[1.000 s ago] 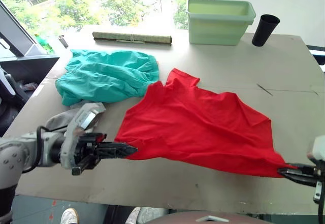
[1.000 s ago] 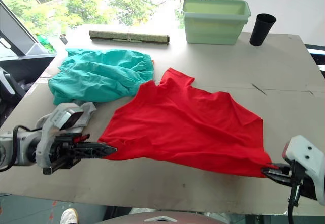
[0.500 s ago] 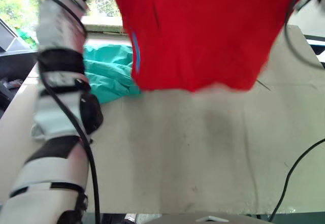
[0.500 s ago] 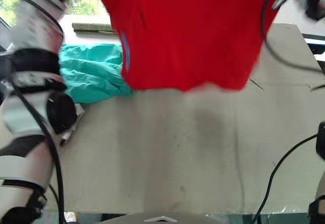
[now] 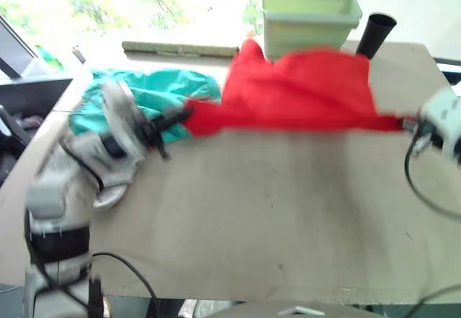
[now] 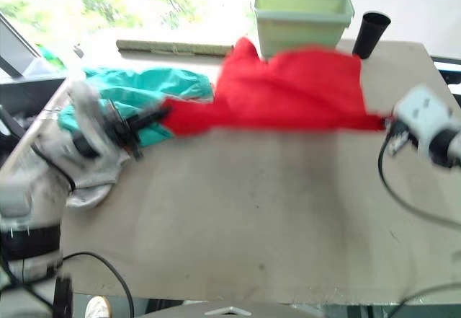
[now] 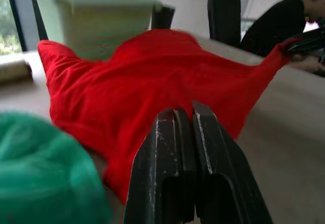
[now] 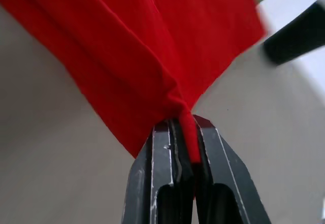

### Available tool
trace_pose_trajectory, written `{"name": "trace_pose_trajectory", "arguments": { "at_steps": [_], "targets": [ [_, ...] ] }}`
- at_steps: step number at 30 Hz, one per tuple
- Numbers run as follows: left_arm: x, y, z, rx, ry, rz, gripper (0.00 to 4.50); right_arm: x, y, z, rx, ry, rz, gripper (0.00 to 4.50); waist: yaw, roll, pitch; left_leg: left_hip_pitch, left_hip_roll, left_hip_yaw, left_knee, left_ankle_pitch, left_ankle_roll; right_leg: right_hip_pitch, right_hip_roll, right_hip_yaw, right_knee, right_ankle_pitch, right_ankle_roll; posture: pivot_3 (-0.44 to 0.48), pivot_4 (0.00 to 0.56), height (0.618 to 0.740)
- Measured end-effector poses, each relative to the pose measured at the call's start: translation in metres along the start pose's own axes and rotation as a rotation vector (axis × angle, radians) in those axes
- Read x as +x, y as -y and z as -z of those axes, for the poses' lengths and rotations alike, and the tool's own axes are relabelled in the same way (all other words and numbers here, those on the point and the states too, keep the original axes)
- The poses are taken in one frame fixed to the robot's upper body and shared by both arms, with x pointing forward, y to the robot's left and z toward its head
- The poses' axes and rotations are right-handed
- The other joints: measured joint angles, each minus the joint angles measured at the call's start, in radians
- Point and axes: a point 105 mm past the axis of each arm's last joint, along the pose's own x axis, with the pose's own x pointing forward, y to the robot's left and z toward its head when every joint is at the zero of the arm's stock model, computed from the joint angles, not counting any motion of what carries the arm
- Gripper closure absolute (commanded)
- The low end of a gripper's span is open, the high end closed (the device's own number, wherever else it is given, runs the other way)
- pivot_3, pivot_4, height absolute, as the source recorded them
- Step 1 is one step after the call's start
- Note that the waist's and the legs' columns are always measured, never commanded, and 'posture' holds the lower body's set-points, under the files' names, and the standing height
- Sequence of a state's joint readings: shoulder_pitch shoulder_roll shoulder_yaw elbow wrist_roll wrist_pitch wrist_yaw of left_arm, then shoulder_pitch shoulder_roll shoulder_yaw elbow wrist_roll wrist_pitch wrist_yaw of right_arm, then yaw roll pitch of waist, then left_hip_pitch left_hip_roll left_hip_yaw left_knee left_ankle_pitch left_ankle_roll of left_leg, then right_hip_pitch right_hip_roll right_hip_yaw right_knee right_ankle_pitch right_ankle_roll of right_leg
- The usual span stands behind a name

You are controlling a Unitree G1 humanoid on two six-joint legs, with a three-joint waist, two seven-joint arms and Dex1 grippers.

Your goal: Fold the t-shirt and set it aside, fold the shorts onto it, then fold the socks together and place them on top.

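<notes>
Over the far half of the table (image 5: pixel 288 210), both grippers are pinching the t-shirt (image 5: pixel 295 94) hem corners, left gripper (image 5: pixel 176 118) and right gripper (image 5: pixel 409 124) clenched; you are keeping the edge taut, lowering evenly.

Matt red cloth t-shirt (image 5: pixel 302 91), scuffed black claw (image 8: pixel 184 127)

Red shirt stretched across the far side of the table, teal shorts beside it.

The bright red short-sleeved cloth t-shirt (image 5: pixel 295 91) is pulled taut sideways by its two lower corners, its body bunched and draped toward the far table edge. The teal-green soft cloth shorts (image 5: pixel 155 94) lie crumpled at its left end, partly overlapped by the red corner.
</notes>
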State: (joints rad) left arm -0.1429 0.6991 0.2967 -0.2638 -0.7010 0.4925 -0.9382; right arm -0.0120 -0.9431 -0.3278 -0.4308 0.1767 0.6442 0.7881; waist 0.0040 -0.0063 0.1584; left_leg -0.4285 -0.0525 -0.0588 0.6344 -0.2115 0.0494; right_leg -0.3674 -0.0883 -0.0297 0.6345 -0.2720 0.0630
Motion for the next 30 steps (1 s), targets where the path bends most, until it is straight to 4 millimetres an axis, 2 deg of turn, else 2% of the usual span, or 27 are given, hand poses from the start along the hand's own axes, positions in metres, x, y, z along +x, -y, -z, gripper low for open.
{"name": "trace_pose_trajectory", "arguments": {
  "at_steps": [2,3,5,9,11,12,14,16,18,21,24,28,30],
  "targets": [
    [-0.009,0.013,0.015,0.011,-0.043,0.015,4.47,-0.011,-0.026,0.019,0.015,-0.059,-0.049,4.50,0.010,0.002,0.000,0.004,0.001,0.001,0.000,-0.003,-0.003,0.000,0.000,0.001,0.004,0.000,-0.007,0.000,0.150,0.731],
    [-0.020,0.024,0.030,0.001,-0.089,0.024,4.47,-0.020,-0.048,0.032,0.027,-0.099,-0.095,4.50,0.012,0.002,-0.001,0.010,0.003,0.001,-0.001,-0.003,-0.003,0.005,0.000,0.001,0.006,0.000,-0.007,0.000,0.150,0.731],
    [-0.029,0.030,0.046,-0.046,-0.131,0.017,4.47,-0.026,-0.069,0.043,0.108,-0.118,-0.121,4.50,0.010,0.002,0.000,0.013,0.004,0.003,-0.001,-0.003,-0.003,0.007,0.000,0.003,0.007,-0.001,-0.005,0.000,0.150,0.731],
    [-0.044,0.047,0.055,-0.091,-0.208,0.091,4.47,-0.045,-0.087,0.047,0.169,-0.150,-0.147,4.50,0.007,0.004,0.000,0.012,0.005,0.006,-0.001,-0.003,-0.003,0.003,-0.001,0.003,0.008,-0.001,-0.006,0.000,0.150,0.731],
    [-0.072,0.071,0.065,-0.207,-0.361,0.224,4.47,-0.076,-0.104,0.064,0.218,-0.265,-0.234,4.50,0.008,0.003,-0.004,0.013,0.007,0.007,-0.001,-0.003,-0.003,0.002,0.000,0.003,0.007,-0.003,-0.013,0.000,0.150,0.731],
    [-0.076,0.073,0.062,-0.228,-0.376,0.257,4.47,-0.083,-0.108,0.068,0.247,-0.291,-0.265,4.50,0.010,0.002,-0.005,0.013,0.007,0.007,-0.001,-0.003,-0.002,0.002,0.001,0.003,0.007,-0.004,-0.013,0.000,0.150,0.731],
    [-0.070,0.067,0.051,-0.185,-0.341,0.267,4.47,-0.086,-0.102,0.064,0.243,-0.274,-0.254,4.50,0.012,0.002,-0.004,0.013,0.007,0.007,-0.001,-0.003,-0.002,0.002,0.000,0.002,0.006,-0.005,-0.013,0.000,0.150,0.731],
    [-0.055,0.052,0.033,-0.109,-0.269,0.240,4.47,-0.086,-0.089,0.056,0.225,-0.240,-0.208,4.50,0.014,0.001,-0.005,0.013,0.007,0.007,-0.001,-0.003,-0.002,0.002,0.000,0.002,0.006,-0.005,-0.013,0.000,0.150,0.731],
    [-0.045,0.041,0.025,-0.072,-0.215,0.200,4.47,-0.084,-0.087,0.054,0.222,-0.228,-0.196,4.50,0.014,0.001,-0.005,0.013,0.007,0.007,-0.001,-0.003,-0.002,0.002,0.000,0.002,0.006,-0.005,-0.012,0.000,0.150,0.731],
    [-0.026,0.033,0.035,-0.051,-0.221,0.171,4.47,-0.080,-0.083,0.053,0.215,-0.224,-0.177,4.50,0.013,0.000,-0.005,0.013,0.006,0.008,-0.001,-0.003,-0.001,0.002,0.000,0.003,0.006,-0.005,-0.012,0.000,0.150,0.731],
    [-0.020,0.036,0.045,-0.055,-0.241,0.174,4.47,-0.075,-0.086,0.055,0.233,-0.229,-0.187,4.50,0.009,-0.001,-0.005,0.012,0.007,0.009,-0.002,-0.001,0.002,0.001,0.000,0.004,0.006,-0.005,-0.013,0.000,0.150,0.731],
    [-0.034,0.052,0.060,-0.114,-0.302,0.242,4.47,-0.079,-0.106,0.054,0.266,-0.241,-0.289,4.50,0.011,-0.001,-0.005,0.012,0.007,0.009,-0.005,-0.001,0.002,0.000,0.000,0.004,0.006,-0.005,-0.013,0.000,0.150,0.731],
    [-0.039,0.057,0.065,-0.167,-0.321,0.259,4.47,-0.081,-0.117,0.047,0.278,-0.216,-0.360,4.50,0.012,-0.001,-0.004,0.012,0.008,0.009,-0.004,-0.001,0.002,0.000,0.000,0.004,0.006,-0.005,-0.013,0.000,0.150,0.731]
  ]
}}
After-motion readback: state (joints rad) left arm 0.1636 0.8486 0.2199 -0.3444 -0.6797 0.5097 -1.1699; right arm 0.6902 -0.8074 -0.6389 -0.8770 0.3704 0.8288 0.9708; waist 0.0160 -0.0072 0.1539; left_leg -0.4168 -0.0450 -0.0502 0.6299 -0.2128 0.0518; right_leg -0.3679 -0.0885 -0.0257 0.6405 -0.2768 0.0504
